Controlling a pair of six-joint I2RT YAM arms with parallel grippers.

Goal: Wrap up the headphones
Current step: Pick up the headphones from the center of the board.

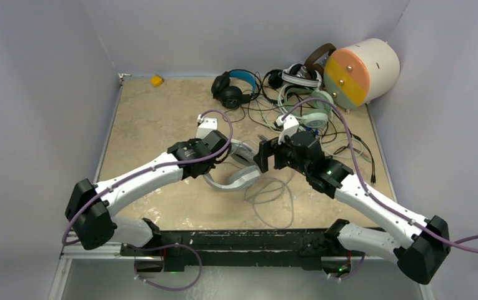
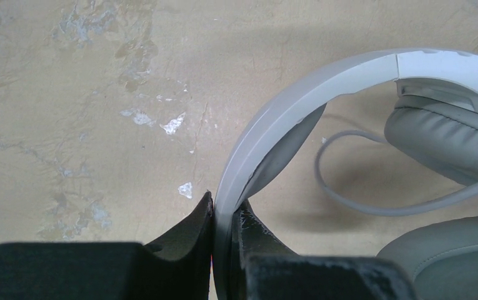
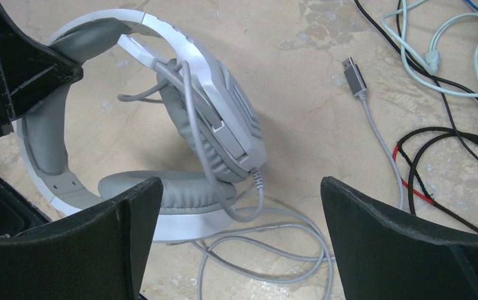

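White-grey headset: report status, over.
Left pincer shut on white-grey headset headband. Right pincer open, empty. Its grey cable trails loose. Other cables tangled nearby.

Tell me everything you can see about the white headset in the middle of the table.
The white headset is over-ear, with a smooth plastic-looking headband and grey padded cushions. It sits in the middle of the table. Its thin grey cable drapes over one earcup and trails in loose loops, not yet wrapped. The left claw is shut on the headband; the open right claw hovers near, not touching.
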